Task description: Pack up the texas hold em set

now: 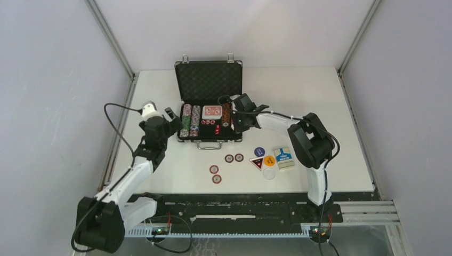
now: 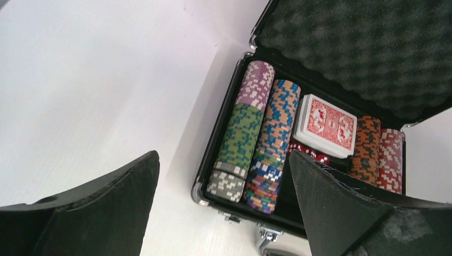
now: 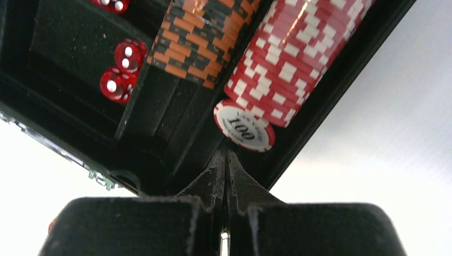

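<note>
The right gripper (image 3: 226,162) has its two fingers pressed flat together with nothing between them. The tips point into the near right corner of the case (image 1: 210,140), just below a red chip (image 3: 244,127) marked 100. That chip leans at the near end of the red-and-white row (image 3: 293,58). I cannot tell whether the tips touch the chip or stop just short of it. Beside that row lie the orange-and-black row (image 3: 202,37) and, further in, the red dice (image 3: 121,72).

The left gripper (image 1: 169,120) hangs with its fingers spread wide and empty, just beside the case's left wall.

The case sits open in the middle of the table (image 1: 320,106), its foam-lined lid (image 1: 209,80) standing upright. The red deck (image 1: 212,111) lies between the chip rows.

Packing looks partly done. Four loose chips (image 1: 229,158) lie on the table in front of the case. To their right are the dealer buttons (image 1: 259,151) and the blue deck (image 1: 283,158).

The step in hand appears to be seating the last red chip against its row. Next, the right arm would need to lift clear of the case wall, part its fingers and come down over one of the loose chips. These lie flat, so the tips must catch the thin edge without skidding it away.
</note>
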You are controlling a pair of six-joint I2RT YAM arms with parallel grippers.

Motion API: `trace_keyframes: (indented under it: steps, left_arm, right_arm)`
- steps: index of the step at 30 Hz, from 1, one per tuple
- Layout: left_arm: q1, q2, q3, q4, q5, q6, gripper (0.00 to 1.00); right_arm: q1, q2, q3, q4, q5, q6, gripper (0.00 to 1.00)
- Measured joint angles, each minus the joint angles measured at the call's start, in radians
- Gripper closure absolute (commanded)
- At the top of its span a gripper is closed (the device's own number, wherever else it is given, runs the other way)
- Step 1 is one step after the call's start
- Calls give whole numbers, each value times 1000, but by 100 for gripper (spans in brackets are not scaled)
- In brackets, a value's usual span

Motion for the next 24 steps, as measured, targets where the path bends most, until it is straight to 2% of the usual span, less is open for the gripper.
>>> trace_keyframes:
  steps: [7,24]
  left_arm:
    - [-6,-132,-92,-10,-27,1,4]
    - [-6,-165,-120,-28,-54,2,4]
  right_arm:
    - [-4,48,50,0,25,0,100]
    - [-29,64,98,-19,30,-4,100]
